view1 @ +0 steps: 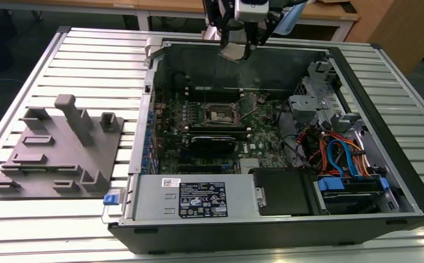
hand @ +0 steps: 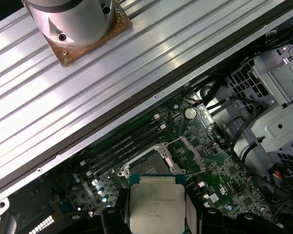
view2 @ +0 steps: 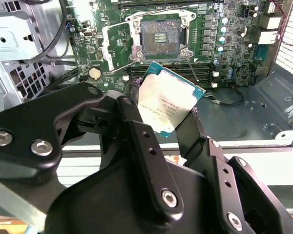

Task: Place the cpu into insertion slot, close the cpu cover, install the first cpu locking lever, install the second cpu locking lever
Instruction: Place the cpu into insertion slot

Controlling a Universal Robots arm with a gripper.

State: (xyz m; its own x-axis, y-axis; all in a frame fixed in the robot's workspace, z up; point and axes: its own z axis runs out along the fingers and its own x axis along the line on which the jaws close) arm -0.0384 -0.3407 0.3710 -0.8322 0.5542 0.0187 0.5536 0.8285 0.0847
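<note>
**A:** Where is the cpu?

**B:** It is clamped between the jaws, which grip it by two opposite edges. In the exterior view it hangs tilted near the far wall of the open computer case, apart from the board below.

**A:** What do the wrist views add?

**B:** The second wrist view gives the cpu close up, with a dull silver top and a teal edge. Past it lies the insertion slot, its dark centre bare. The cpu cover is swung open just beside the slot. In the first wrist view the cpu overlaps part of the slot. Beyond the case wall a silver cylinder stands on a brown plate on the table.

**A:** And inside the case?

**B:** The exterior view shows the green circuit board, a silver power-supply box at the near wall and orange and blue cables. A grey fixture block sits on the table outside the case.
</note>
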